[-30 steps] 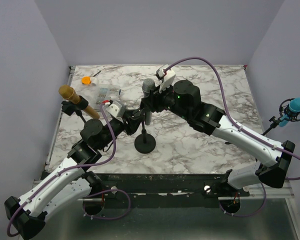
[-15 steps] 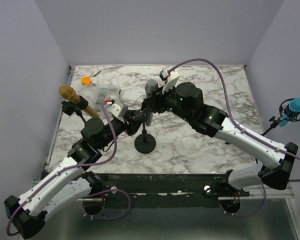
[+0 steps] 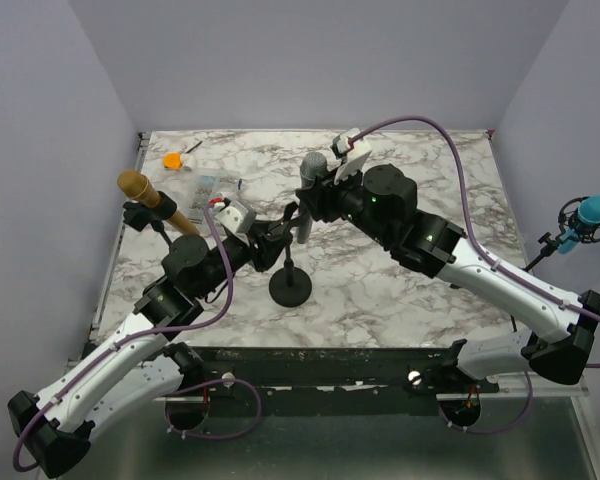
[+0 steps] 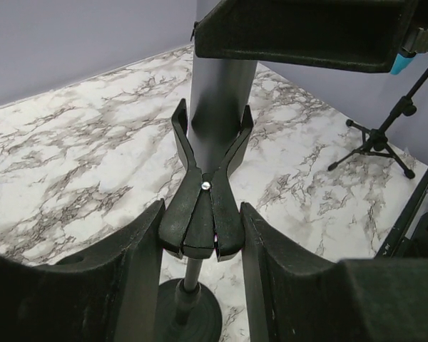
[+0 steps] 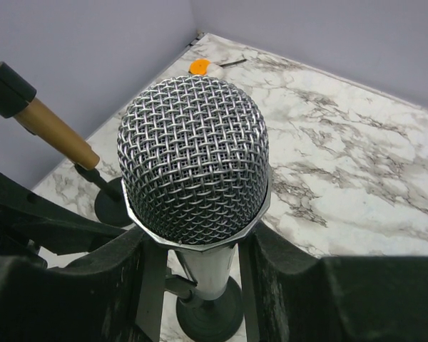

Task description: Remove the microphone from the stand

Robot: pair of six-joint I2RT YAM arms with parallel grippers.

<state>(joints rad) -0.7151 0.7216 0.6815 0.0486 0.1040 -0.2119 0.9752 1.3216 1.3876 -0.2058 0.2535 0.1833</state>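
Silver-mesh microphone (image 3: 313,165), top view, just above frame centre: upright over the black stand (image 3: 290,288), whose round base sits on the marble table (image 3: 410,290). The left gripper (image 3: 278,232) reaches in from the lower left at clip height, and the right gripper (image 3: 310,200) comes from the right onto the handle below the mesh. A tan microphone (image 3: 145,190) stands at the left edge and a blue microphone (image 3: 590,212) at the far right. Left wrist view: the clip (image 4: 207,206) fills the centre, its prongs spread in front of the dark microphone (image 4: 217,92) body, and the left gripper (image 4: 200,239) is closed on the clip's lower part, a finger pressed to either side. Right wrist view: the microphone (image 5: 192,164) head dominates the centre, and the right gripper (image 5: 196,274) clasps the handle just beneath it, fingers close on both sides. Step in hand, by judgement: extraction — the stand is braced, the microphone is gripped and out of the prongs. Next move calls for carrying the microphone to the right, away from the stand, with the brace firm so the base does not tip.
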